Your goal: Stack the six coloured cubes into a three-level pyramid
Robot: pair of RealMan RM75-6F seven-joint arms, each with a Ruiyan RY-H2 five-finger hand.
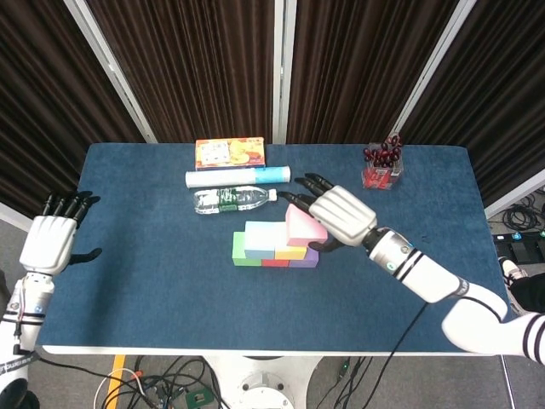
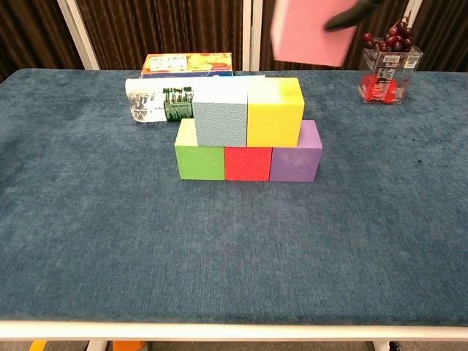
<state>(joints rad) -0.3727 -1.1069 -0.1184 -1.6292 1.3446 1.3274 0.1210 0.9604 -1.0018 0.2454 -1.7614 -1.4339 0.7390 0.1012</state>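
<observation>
Right hand (image 1: 342,215) gripping pink cube (image 2: 313,32), carrying it in the air above and slightly right of the stack. Fingers wrapping cube from its far and right sides; a dark fingertip (image 2: 349,16) showing across its top right corner in chest view. Cube tilting in the grip, not yet level.

Directly below hand: green cube (image 2: 199,161), red cube (image 2: 247,163) and purple cube (image 2: 296,157) sitting in a row, touching. Resting on those, pale blue cube (image 2: 220,112) and yellow cube (image 2: 275,112), side by side, touching. Two levels standing, top level outstanding.

Judged step: placing the sixth cube. Next move calling for shifting the cube left until centred over the blue–yellow seam, levelling it, lowering straight down, then spreading the fingers without dragging sideways.

Left hand (image 1: 51,240) moving in the air far off to the left near the table (image 1: 145,281) edge, fingers apart, holding nothing.

Beyond hand: water bottle (image 1: 232,199) and white tube (image 1: 238,176) lying just behind the stack, snack box (image 1: 230,152) farther back. Container of red fruit (image 1: 381,166) standing off to the hand's far right side. Wide open cloth toward the near edge, so withdrawing up and toward the near right looking safest.
</observation>
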